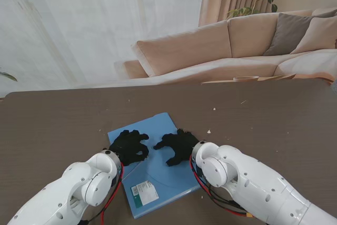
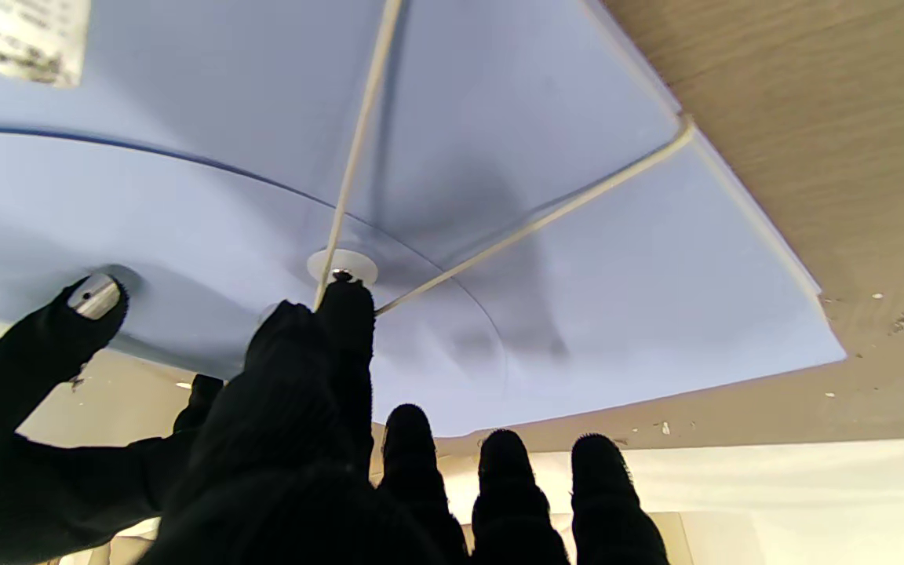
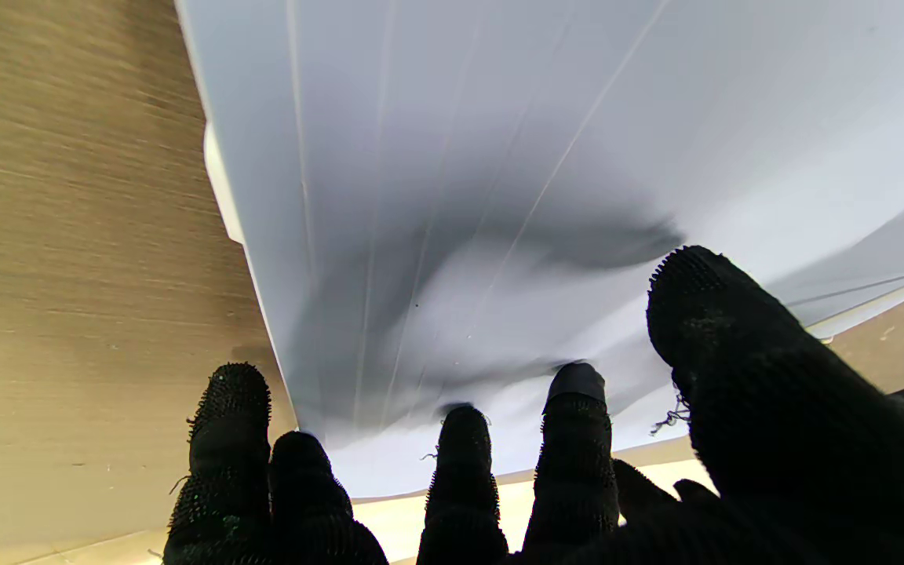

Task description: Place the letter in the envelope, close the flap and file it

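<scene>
Broadly, largest to smallest, with labels drawn from the scene:

Table (image 1: 52, 125): dark wood fills the middle band of the stand view; pale specks are scattered toward the upper centre.

Envelope (image 1: 158, 130): a light blue folder-type envelope lies flat at lower centre of the stand view, between the two arms; its curved flap (image 2: 146, 227) appears folded down; no separate letter is visible, so whether it is inside cannot be told.

Right hand (image 1: 179, 146): gloved, fingers spread, resting on the envelope just right of centre; it grips nothing, only pressing or hovering; contact is unclear.

Left hand (image 1: 129, 145): gloved, fingers splayed on the envelope's left part, pinching the white cord between thumb and index finger; one fingertip (image 2: 346, 302) sits at the clasp.

Label (image 1: 144, 192): white sticker near the envelope's lower edge.

String (image 2: 358, 141): white cord runs from the clasp in two taut lines.

Clasp (image 2: 342, 267): small white disc on the flap.

Risk: the cord could slip off the disc if that fingertip lifts early; uneven pressing might slide the slick envelope across the table.
</scene>
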You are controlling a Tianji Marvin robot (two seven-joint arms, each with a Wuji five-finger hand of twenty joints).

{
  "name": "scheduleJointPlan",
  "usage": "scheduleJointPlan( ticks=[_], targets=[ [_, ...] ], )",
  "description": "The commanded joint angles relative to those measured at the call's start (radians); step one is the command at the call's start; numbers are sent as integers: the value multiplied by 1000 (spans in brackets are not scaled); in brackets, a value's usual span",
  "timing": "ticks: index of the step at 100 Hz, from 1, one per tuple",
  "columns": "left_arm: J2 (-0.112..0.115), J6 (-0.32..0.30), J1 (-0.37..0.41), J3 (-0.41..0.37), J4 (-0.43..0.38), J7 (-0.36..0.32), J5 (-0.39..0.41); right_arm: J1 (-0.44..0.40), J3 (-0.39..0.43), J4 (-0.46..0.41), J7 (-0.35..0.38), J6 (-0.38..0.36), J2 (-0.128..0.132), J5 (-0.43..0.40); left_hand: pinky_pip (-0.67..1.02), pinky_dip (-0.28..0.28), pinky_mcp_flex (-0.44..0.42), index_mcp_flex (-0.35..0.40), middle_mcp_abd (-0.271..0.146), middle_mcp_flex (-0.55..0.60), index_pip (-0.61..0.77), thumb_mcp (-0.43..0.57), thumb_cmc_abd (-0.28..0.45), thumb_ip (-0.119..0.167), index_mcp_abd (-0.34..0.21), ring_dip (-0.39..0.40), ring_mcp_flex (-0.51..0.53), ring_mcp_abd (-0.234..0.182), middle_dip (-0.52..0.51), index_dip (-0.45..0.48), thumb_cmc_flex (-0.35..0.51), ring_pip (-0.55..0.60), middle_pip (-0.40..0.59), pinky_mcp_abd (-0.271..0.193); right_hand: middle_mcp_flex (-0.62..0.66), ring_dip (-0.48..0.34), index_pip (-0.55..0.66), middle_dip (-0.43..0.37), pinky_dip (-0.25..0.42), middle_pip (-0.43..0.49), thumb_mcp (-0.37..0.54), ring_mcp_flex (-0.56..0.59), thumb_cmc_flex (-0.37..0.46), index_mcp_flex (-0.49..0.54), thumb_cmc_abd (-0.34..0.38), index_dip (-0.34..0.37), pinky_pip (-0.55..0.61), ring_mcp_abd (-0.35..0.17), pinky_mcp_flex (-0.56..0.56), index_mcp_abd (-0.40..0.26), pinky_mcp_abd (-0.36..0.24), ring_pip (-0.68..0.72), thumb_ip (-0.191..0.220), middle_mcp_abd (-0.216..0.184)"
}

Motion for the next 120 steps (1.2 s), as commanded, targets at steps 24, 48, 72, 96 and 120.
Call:
scheduleJointPlan(
  ticks=[24, 48, 72, 96, 120],
  targets=[
    [-10, -48, 62, -32, -13, 46, 26, -21, -19, 18, 30, -2, -2, 5, -2, -8, -4, -257, -66, -33, -170, -12, 74, 13, -212, 13, -7, -18, -18, -139, -8, -2, -31, -19, 31, 46, 10, 31, 9, 62, 10, 101, 15, 12, 14, -11, -12, -233, -2, 5, -10, 110, 22, 33],
    [-9, -19, 39, -4, 6, 31, 23, -22, -18, 15, 29, 0, -2, 4, -12, -18, -3, -217, -67, -39, -130, -17, 88, 12, -185, 7, -6, -22, -22, -150, -31, -10, -41, -21, 32, 46, 10, 31, 9, 62, 10, 102, 16, 13, 13, -11, -13, -233, -3, 5, -9, 111, 23, 34],
    [-9, 5, 15, 14, 12, 20, 14, -20, -21, 20, 27, 0, -3, 8, -21, -46, 1, -60, -48, -48, -55, -13, 23, 0, -79, -23, -4, -20, 7, 22, -10, -13, -57, -17, 32, 46, 10, 31, 9, 62, 9, 101, 16, 12, 15, -11, -13, -234, -3, 5, -9, 110, 22, 33],
    [-9, 58, -45, 70, 17, -15, -30, -17, -27, 25, 24, -2, -4, 14, -22, -57, 1, -40, -48, -51, 76, -13, 3, -1, 8, -35, -3, -22, 17, 262, -3, -15, -62, -17, 32, 46, 9, 31, 9, 62, 8, 101, 16, 12, 17, -11, -14, -234, -3, 5, -9, 110, 23, 34],
    [-8, 102, -97, 123, 28, -39, -50, -16, -26, 28, 24, -4, -4, 16, -22, -61, 1, -93, -41, -51, 251, -9, -8, 1, 85, -38, -3, -24, 35, 494, 12, -13, -56, -18, 32, 46, 9, 31, 9, 62, 7, 100, 16, 12, 18, -11, -14, -234, -3, 4, -10, 110, 23, 33]
  ],
)
